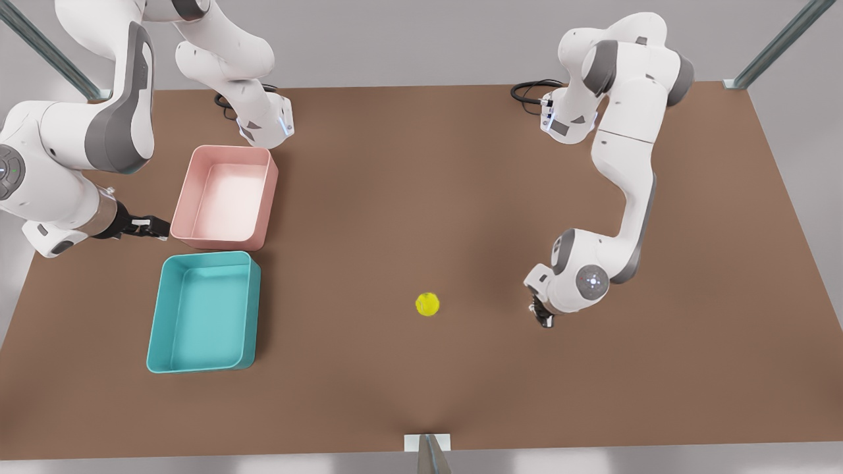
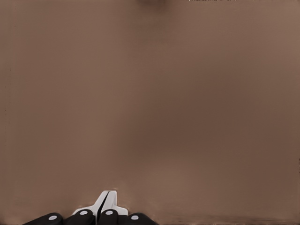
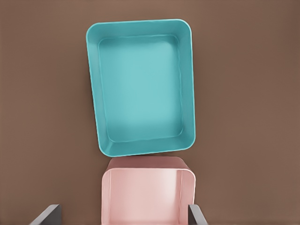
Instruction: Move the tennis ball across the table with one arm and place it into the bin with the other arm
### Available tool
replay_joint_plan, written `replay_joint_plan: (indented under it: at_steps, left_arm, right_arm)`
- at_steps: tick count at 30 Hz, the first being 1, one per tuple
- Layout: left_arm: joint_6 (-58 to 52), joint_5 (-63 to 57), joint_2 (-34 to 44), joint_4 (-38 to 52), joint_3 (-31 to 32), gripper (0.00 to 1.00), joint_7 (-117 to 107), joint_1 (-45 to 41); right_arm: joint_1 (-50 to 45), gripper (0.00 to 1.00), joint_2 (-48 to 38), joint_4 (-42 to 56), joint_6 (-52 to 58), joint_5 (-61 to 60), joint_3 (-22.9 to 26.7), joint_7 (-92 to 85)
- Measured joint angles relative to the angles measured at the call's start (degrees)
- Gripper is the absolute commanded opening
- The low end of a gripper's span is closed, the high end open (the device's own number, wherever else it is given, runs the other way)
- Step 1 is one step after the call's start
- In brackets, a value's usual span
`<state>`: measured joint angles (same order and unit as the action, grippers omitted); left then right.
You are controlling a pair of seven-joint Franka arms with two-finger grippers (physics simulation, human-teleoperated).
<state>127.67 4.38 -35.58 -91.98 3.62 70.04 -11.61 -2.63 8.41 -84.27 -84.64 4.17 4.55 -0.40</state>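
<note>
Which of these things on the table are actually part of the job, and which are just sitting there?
Part of the job: small fuzzy yellow-green tennis ball; teal rectangular plastic bin; left gripper, shut, near the ball; right gripper, open, beside the bins.
Just lying about: pink rectangular plastic bin.

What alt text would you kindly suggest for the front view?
A tennis ball lies loose on the brown table. The left gripper hangs close by it; the right gripper waits beside the pink bin, with the teal bin next to that.
</note>
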Motion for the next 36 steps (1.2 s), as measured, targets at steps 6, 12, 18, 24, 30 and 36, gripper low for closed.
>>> replay_joint_plan:
  at_steps: [6, 12, 18, 24, 30, 36]
  left_arm:
    - [-27.23, 3.51, 19.91, 9.88, -5.45, 1.00, -23.16, 4.37]
    - [-44.21, 5.27, 17.76, 15.78, -8.16, 1.00, -40.74, 4.46]
    - [-50.26, 2.20, 15.86, 16.03, -6.51, 1.00, -53.20, 2.89]
    - [-53.69, 1.61, 15.74, 15.93, -6.52, 1.00, -61.44, 3.26]
    - [-55.01, 1.55, 15.66, 15.87, -6.52, 1.00, -67.12, 3.73]
    - [-55.13, 1.50, 16.27, 15.85, -6.52, 1.00, -71.16, 3.72]
  right_arm:
    - [-0.58, 1.00, 2.97, 0.40, -0.53, 0.52, -0.53, 0.07]
    - [-13.40, 1.00, 16.92, 2.17, -9.14, 0.19, -1.39, 4.62]
    - [-16.07, 1.00, 19.29, -5.61, -22.49, 0.08, -1.40, 10.73]
    - [-16.11, 1.00, 19.01, -11.83, -32.48, 0.19, -1.04, 15.15]
    - [-15.93, 1.00, 20.82, -16.59, -39.61, 0.80, 0.17, 18.17]
    - [-16.29, 1.00, 22.00, -21.66, -44.82, 1.18, 0.36, 20.28]
